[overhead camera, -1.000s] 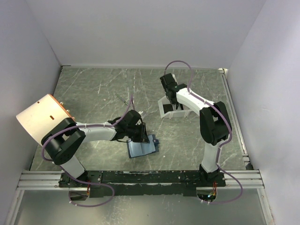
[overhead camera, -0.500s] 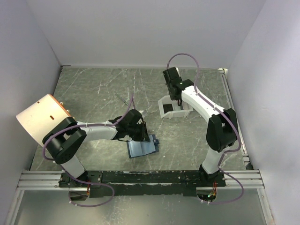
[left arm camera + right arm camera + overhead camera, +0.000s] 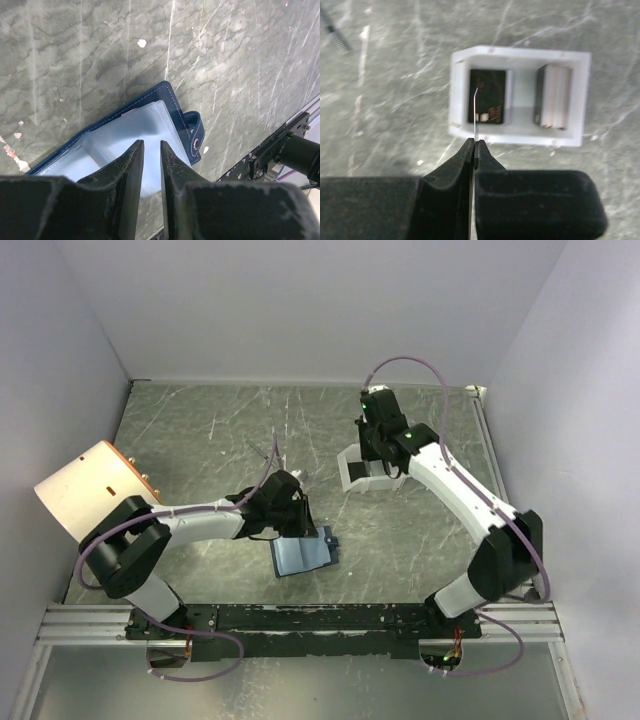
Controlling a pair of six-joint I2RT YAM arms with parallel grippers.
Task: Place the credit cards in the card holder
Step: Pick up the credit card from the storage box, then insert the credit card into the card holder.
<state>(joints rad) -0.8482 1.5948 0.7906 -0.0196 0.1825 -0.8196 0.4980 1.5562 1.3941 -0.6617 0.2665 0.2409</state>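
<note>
Right gripper [image 3: 474,142] pinches one thin credit card [image 3: 476,115] edge-on (only its rim shows) above the white box-like tray [image 3: 520,54]. Left gripper [image 3: 151,145], jaws narrowly apart and empty, hangs over the open dark blue folding card holder [image 3: 150,120] directly beneath it.

Right claw [image 3: 475,145] pinches a thin card [image 3: 476,120] (seen edge-on) above the white tray [image 3: 520,52].

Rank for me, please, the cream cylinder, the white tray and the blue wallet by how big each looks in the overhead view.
1. cream cylinder: clearly the largest.
2. white tray and blue wallet: about alike. Each is partly hidden, so I would not rank one above the other.
</note>
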